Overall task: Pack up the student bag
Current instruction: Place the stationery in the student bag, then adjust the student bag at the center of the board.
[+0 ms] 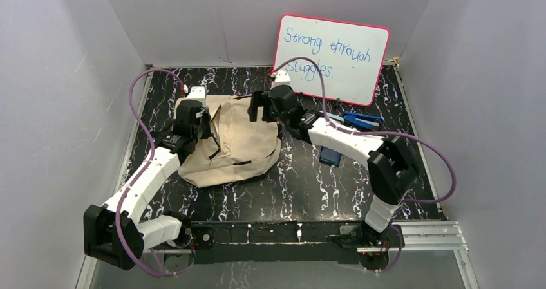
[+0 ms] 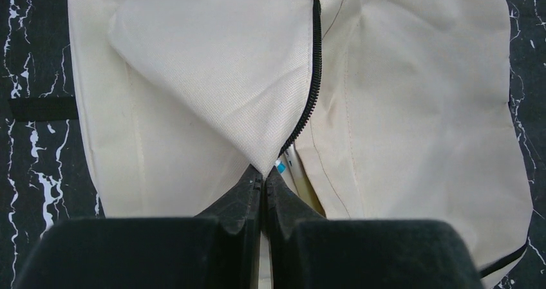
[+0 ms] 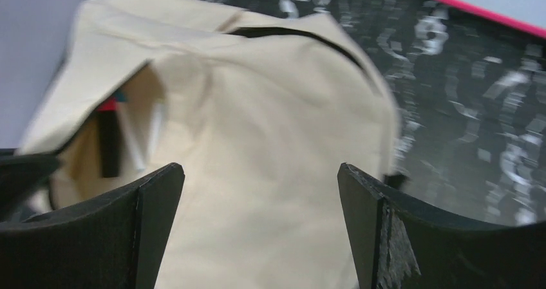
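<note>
bag mouth held open, ready for loading

the soft beige canvas student bag (image 1: 235, 150) lies on the black marbled tabletop (image 1: 302, 186), toward nine o'clock of its middle. the left pincer (image 2: 263, 176) is closed tight on the corner of the bag's cream flap (image 2: 212, 76), drawing it back from the dark zipper (image 2: 314, 64). the right pincer (image 3: 261, 173) hovers over the bag's one o'clock corner, jaws spread wide and holding nothing.

the step looks like holding the opening ready. next, i judge, the right arm must fetch something, perhaps the blue flat object (image 1: 329, 156) at the bag's three o'clock, half hidden under that arm.

only the top view shows that object; the right wrist view also catches a corner of the pink-framed whiteboard (image 1: 331, 57) at one o'clock. the left wrist view alone shows the pinch. the blurred right wrist view shows something red and black inside the opening.
</note>
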